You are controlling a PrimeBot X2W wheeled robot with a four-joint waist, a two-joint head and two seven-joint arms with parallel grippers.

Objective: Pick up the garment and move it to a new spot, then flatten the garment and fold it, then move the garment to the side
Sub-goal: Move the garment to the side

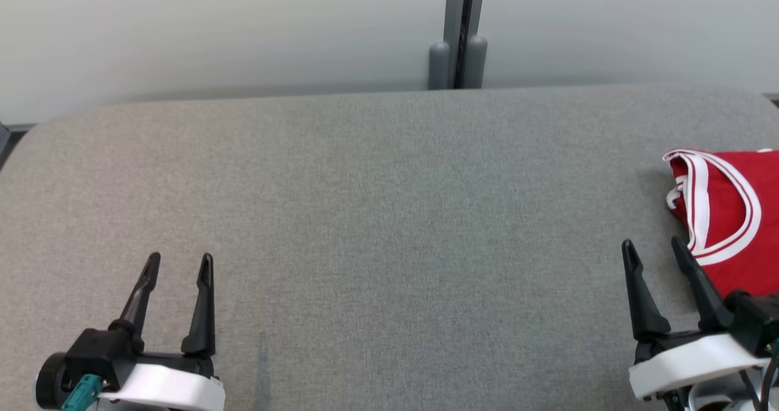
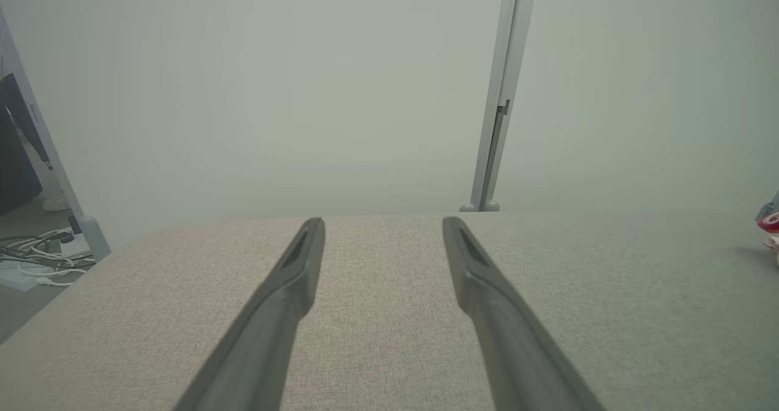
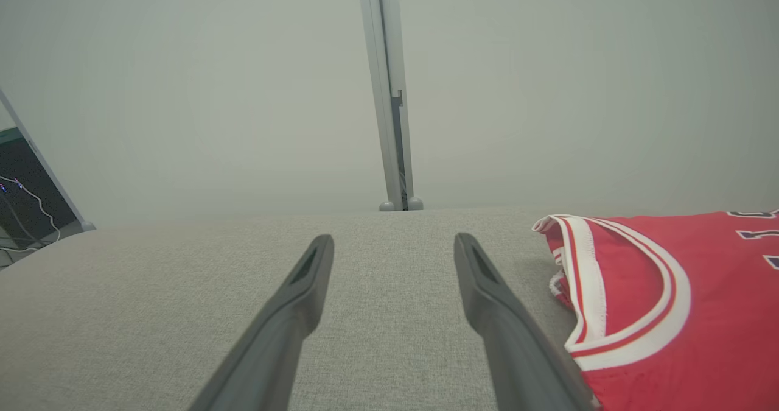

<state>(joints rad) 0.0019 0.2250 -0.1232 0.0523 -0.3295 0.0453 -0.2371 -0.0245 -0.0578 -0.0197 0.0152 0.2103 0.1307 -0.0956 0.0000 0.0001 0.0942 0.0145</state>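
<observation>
**While both grippers wait open, the garment lies off the right one's outer side**

Because the red garment (image 1: 727,210) sits just beside the outer finger of the right gripper (image 1: 652,243) — not between the fingers, and partly ahead of their tips — a reach for it looks like a swing outward rather than a push straight on. Its white-banded trim (image 3: 584,259) is the edge nearest those jaws. The rest runs away from them and out of frame, so its long axis cannot be told. The cloth does not touch that outer finger.

The left gripper (image 1: 181,256) is well apart from the garment, with the whole width of the surface between them. From that wrist the garment is a red scrap far off to the right of the fingers, so the right arm is plainly the nearer. Both pairs of fingers are spread wide, with nothing between them.

Ahead of and between the two grippers stretches a grey woven pad (image 1: 389,216), rounded at its far corners — room enough, I judge, to spread the cloth. Beyond the fingertips rises a pale wall (image 1: 213,27), split by a grey post (image 1: 457,33). Cables (image 2: 42,249) lie on the floor to the left of the left jaws, past the pad's edge.
</observation>
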